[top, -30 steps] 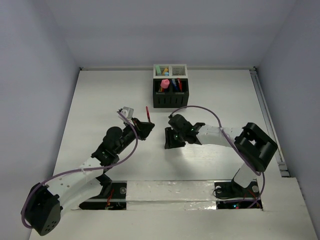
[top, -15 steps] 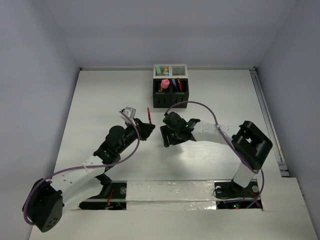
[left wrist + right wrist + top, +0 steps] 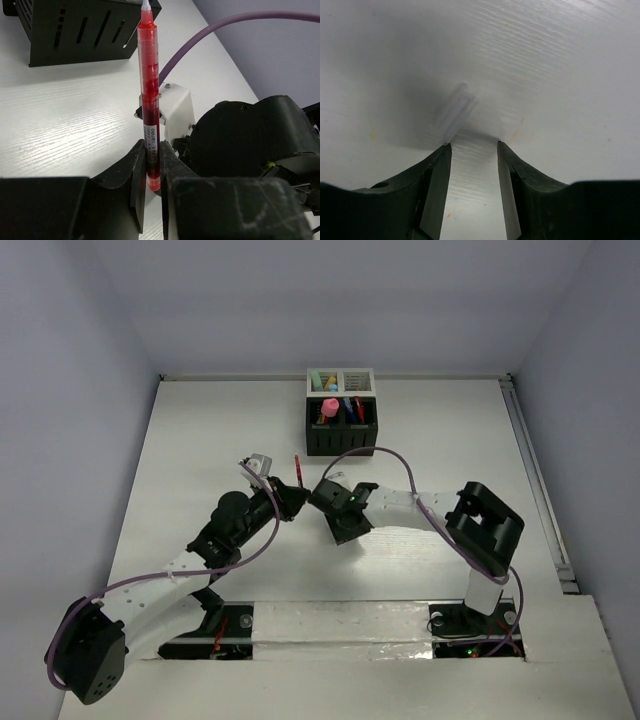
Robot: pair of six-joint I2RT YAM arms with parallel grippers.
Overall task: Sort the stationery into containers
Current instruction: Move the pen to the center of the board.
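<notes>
- Left hand (image 3: 152, 167), matte black, is clamped on a slim red pen (image 3: 149, 95). The pen's translucent barrel stands upright with its white tip on top, above the middle of the table (image 3: 570, 75).
- Right hand (image 3: 474, 150) points down at the white, wood-grained table, its tapered fingers (image 3: 437, 175) apart with nothing between them.
- Just ahead of them lies a small, blurred, clear-white cylindrical bit (image 3: 456, 111).
- A black slotted box (image 3: 341, 440) and a white box (image 3: 340, 380) stand joined at the far side, a chunky pink marker (image 3: 330, 406) upright in the black one.

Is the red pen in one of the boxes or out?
Out. The left gripper is shut on the red pen, which stands upright in its grip, apart from the black box behind it.
</notes>
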